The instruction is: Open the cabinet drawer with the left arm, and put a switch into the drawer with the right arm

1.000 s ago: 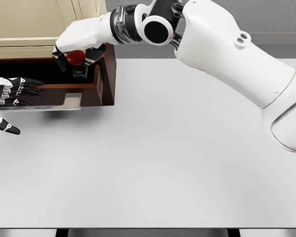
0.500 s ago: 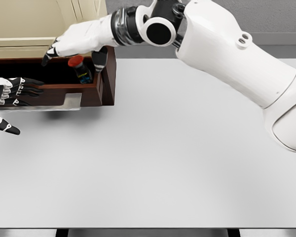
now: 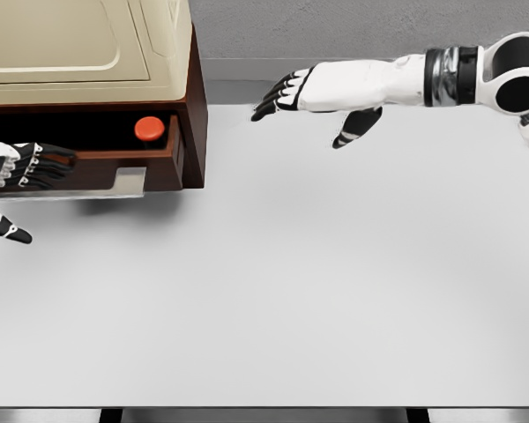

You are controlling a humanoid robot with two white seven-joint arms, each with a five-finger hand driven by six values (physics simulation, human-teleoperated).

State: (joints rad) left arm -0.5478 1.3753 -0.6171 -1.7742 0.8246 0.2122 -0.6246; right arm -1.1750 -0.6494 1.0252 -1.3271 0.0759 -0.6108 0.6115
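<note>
The switch [image 3: 149, 129], red cap up, sits inside the open drawer [image 3: 88, 167] at its right end, just inside the right side wall, upright as far as I can tell. So placing looks done; what's left, I'd judge, is clearing the arms & maybe shutting the drawer.

The right hand [image 3: 313, 92] hangs over the worktop [image 3: 291, 282], well apart from the cabinet [image 3: 88, 53], fingers spread & straight, holding nothing. Its fingertips point left toward the cabinet, thumb hanging down. The switch lies to its left & a bit nearer the camera.

The left hand [image 3: 22, 167] is the nearer 1 to the drawer by far: it's at the drawer's front edge, near the left border of the view. Its dark fingers lie curled against the front panel, but I can't tell if they truly grip it. The thumb sticks out below, free. The drawer's long axis runs left-right, so any push to close it would go away from the camera, & the left hand is already placed for that.
</note>
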